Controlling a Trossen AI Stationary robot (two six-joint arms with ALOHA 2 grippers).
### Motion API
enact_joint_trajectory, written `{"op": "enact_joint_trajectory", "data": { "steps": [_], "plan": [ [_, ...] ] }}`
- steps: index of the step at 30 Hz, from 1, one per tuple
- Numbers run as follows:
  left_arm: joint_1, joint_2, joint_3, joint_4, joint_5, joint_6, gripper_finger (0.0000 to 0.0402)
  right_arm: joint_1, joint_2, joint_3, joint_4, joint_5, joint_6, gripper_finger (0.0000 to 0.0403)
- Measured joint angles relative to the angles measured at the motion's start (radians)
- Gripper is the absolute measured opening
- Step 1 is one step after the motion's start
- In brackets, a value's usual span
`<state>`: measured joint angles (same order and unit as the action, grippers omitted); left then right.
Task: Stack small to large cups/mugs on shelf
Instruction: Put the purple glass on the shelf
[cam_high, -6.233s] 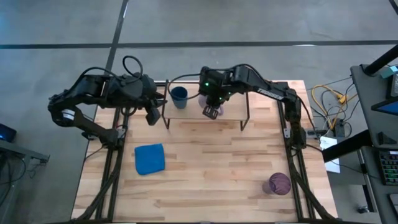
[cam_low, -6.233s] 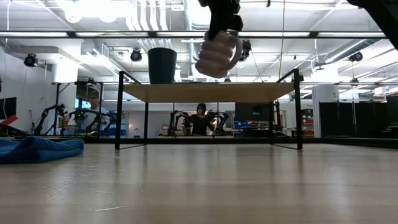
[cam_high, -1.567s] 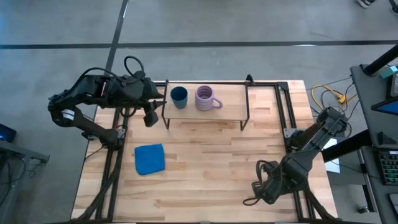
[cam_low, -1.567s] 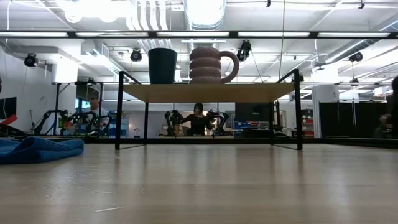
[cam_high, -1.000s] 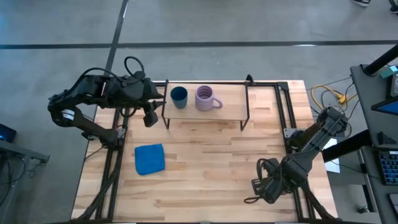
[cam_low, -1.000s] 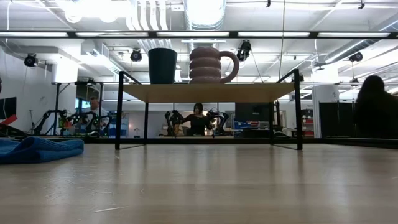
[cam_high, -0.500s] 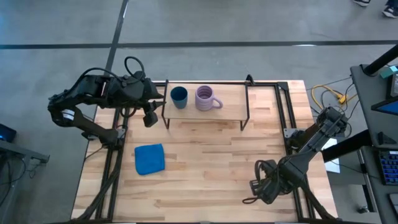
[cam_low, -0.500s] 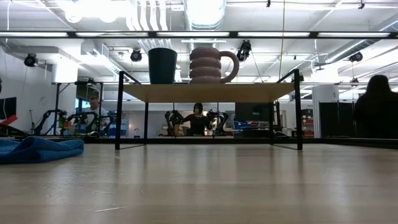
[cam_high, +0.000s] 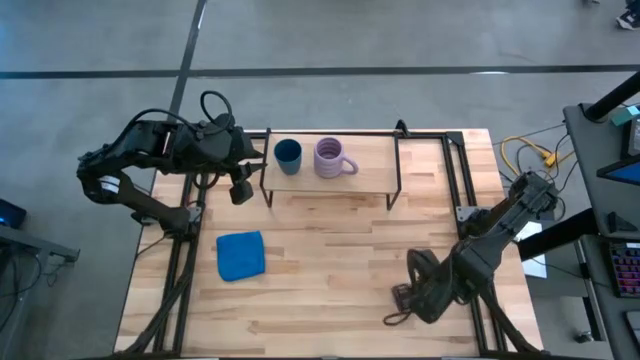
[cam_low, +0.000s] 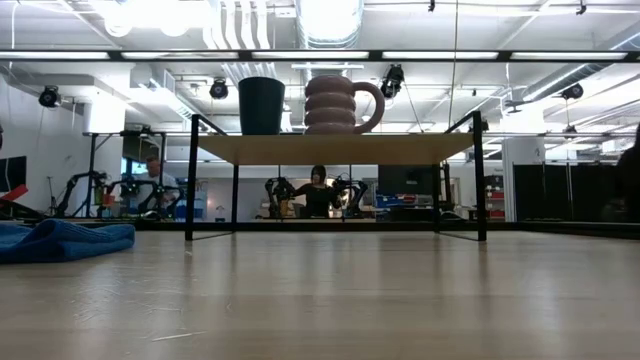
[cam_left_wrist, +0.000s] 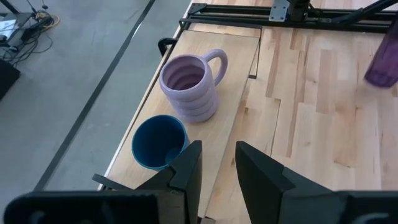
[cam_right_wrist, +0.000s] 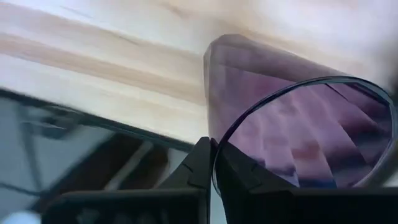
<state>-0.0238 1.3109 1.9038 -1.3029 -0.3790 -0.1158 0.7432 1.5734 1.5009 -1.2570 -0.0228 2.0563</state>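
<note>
The small dark blue cup (cam_high: 287, 153) and the lavender ribbed mug (cam_high: 332, 158) stand upright side by side on the low wooden shelf (cam_high: 330, 180) at the table's far edge; both also show in the low view, the cup (cam_low: 261, 105) and the mug (cam_low: 335, 102). My right gripper (cam_high: 410, 297) is at the table's near right, shut on the dark purple tumbler (cam_right_wrist: 292, 124), which the arm hides in the high view. The tumbler also shows in the left wrist view (cam_left_wrist: 384, 59). My left gripper (cam_left_wrist: 217, 155) is open and empty beside the shelf's left end. My right gripper holds the tumbler by its rim (cam_right_wrist: 231, 127), with the wall pinched between the two fingers, one finger inside the mouth and one outside. The tumbler's body runs away from the fingers toward the tabletop. I cannot tell whether its base is on the table.
A folded blue cloth (cam_high: 240, 255) lies on the table's left half, near of the shelf. The shelf's right half, beside the mug's handle, is bare wood. Black frame rails run along both table sides. People and other robot arms show in the room behind.
My right gripper, now shut on the tumbler, has moved from the shelf to the table's near right. The cup and my left arm have stayed where they were.
</note>
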Motion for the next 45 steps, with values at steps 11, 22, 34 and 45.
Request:
{"op": "enact_joint_trajectory", "data": {
  "steps": [11, 22, 34, 45],
  "plan": [
    [0.0, 0.0, 0.0, 0.0, 0.0, -0.008, 0.0083, -0.203, 0.0, 0.369, -0.033, 0.504, -0.697, 0.0009],
    [0.0, 0.0, -0.001, 0.0, 0.0, -0.008, 0.0083, -0.402, 0.012, 0.632, -0.307, 0.468, -1.089, 0.0009],
    [0.0, 0.0, -0.002, 0.0, 0.0, -0.009, 0.0083, -0.557, -0.002, 0.657, -0.315, 0.389, -1.4, 0.0009],
    [0.0, 0.0, -0.002, 0.004, 0.0, -0.009, 0.0083, -0.743, -0.049, 0.697, -0.314, 0.409, -1.6, 0.0009]
  ]
}}
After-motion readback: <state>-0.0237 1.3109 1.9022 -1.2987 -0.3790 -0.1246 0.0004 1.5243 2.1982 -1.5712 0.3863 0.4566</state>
